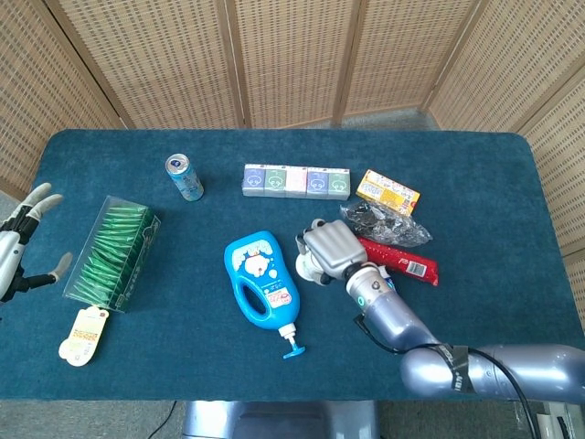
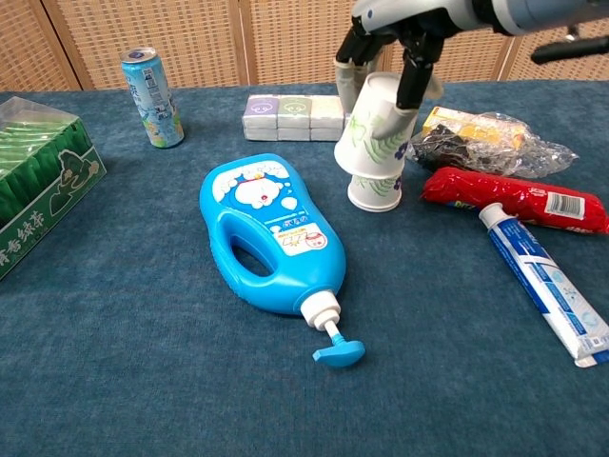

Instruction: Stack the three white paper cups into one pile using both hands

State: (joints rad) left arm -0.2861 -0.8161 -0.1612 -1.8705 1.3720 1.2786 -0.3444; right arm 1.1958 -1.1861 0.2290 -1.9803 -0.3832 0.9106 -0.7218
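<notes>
Right hand (image 2: 390, 43) holds a leaf-printed paper cup (image 2: 374, 129) mouth-down over a second cup (image 2: 374, 190) at frame centre.

Nearest, low in the chest view, the blue pump bottle (image 2: 271, 238) lies on its side on the blue tablecloth (image 2: 143, 362), with a toothpaste tube (image 2: 547, 286) at lower right. Mid-frame, the held cup is tilted and overlaps the top of the standing inverted cup; whether it is seated I cannot tell. A red packet (image 2: 514, 200) and a crinkled clear bag (image 2: 485, 143) lie to the right. Further back stand a row of small cartons (image 2: 295, 116) and a drink can (image 2: 150, 97). At the far left edge of the head view, the left hand (image 1: 23, 242) is spread and empty beside a clear box of green packets (image 1: 114, 254).
</notes>
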